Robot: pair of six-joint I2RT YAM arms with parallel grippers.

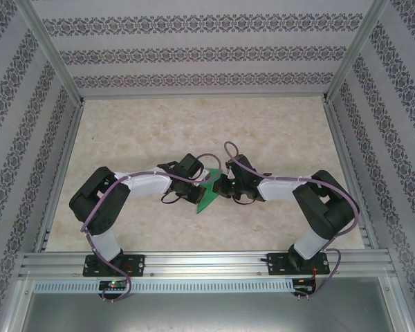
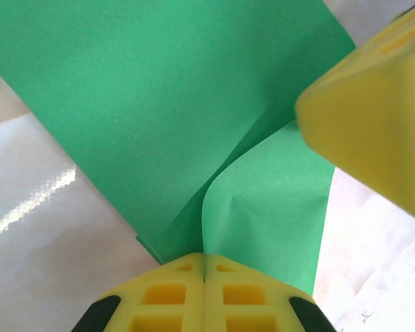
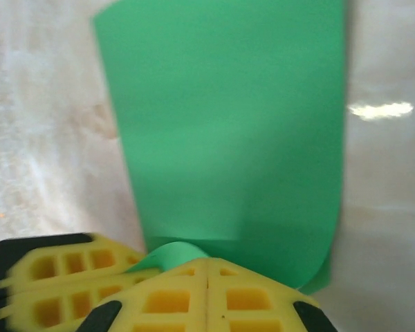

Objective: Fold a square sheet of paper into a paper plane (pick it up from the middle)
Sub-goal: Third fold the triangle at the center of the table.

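At the pinch itself, in the left wrist view, the left gripper (image 2: 205, 268) has its two yellow fingers pressed flat together on an edge of the sheet of paper (image 2: 159, 104), with green emerging straight from the seam between them. The right gripper (image 3: 207, 268) is pressed together on the sheet the same way, and a small curl of green bulges just above its fingertips. I judge that the two pinches sit close together so that one arm can anchor the sheet while the other works a flap over. Holding it off the table (image 1: 194, 124) probably leaves room for the paper to bend.

Out from the left pinch, a soft crease runs up toward 1 o'clock. The flap on its 3 o'clock side bows upward, not pressed flat, and a yellow finger of the right gripper hangs over it at 2 o'clock.

From above, the paper sits just toward 6 o'clock from the table's middle. The left arm reaches in from 9 o'clock and the right from 3 o'clock, and a pointed green corner hangs toward 7 o'clock. It is bright, plain and uncrumpled. It looks only partly folded, with no dart shape yet.
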